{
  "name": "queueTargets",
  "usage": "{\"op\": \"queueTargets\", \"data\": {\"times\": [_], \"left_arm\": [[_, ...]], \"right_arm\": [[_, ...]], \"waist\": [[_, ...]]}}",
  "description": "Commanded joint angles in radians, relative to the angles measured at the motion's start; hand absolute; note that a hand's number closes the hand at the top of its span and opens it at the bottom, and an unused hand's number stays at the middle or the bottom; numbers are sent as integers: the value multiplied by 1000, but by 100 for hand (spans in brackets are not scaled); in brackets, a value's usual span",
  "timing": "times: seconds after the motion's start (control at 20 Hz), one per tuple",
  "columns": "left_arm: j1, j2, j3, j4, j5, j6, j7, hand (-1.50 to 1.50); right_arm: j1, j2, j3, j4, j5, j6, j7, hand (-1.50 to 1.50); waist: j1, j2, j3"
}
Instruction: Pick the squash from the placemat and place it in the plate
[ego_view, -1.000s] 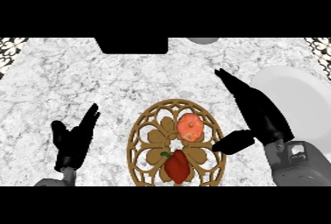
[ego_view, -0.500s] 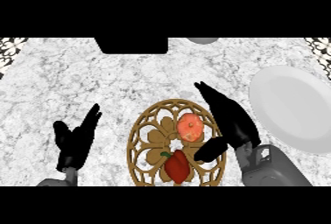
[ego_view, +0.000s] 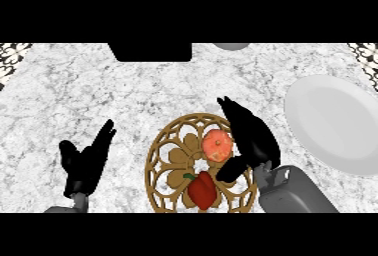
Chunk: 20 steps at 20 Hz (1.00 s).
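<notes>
An orange squash (ego_view: 218, 145) lies on a round, gold openwork placemat (ego_view: 171, 150) at the near edge of a marbled desk (ego_view: 111, 100), just left of the robot's right hand (ego_view: 249, 137), whose relaxed fingers stretch beside it and hold nothing. A red pepper (ego_view: 201, 190) sits nearer on the same mat. The white plate (ego_view: 332, 122) stands well apart at right. The left hand (ego_view: 85, 162) rests open, fingers up. No writing is legible.

Bright, even, diffuse light; no cast shadows or glare on counter (ego_view: 111, 95).
</notes>
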Motion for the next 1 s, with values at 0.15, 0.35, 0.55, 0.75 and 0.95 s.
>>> {"op": "queueTargets", "data": {"times": [0.15,0.35,0.55,0.75,0.95], "left_arm": [[48,-4,10,43,12,-65,-27,0],[-34,-50,-10,15,-37,5,80,0],[-14,-70,-5,42,-64,12,42,0],[-18,-53,14,30,-42,-28,33,0],[16,-19,46,-11,-16,-71,72,0]], "right_arm": [[-21,66,-21,180,101,-49,-72,-150],[-6,80,-44,210,108,-13,-116,-150],[16,143,-12,221,163,-5,-87,-150],[-37,110,-26,348,152,54,-205,150],[-14,129,8,234,239,70,-149,150]], "waist": [[4,6,-7],[-2,6,-6],[-2,5,-6],[0,6,-6],[-2,4,-6]]}}
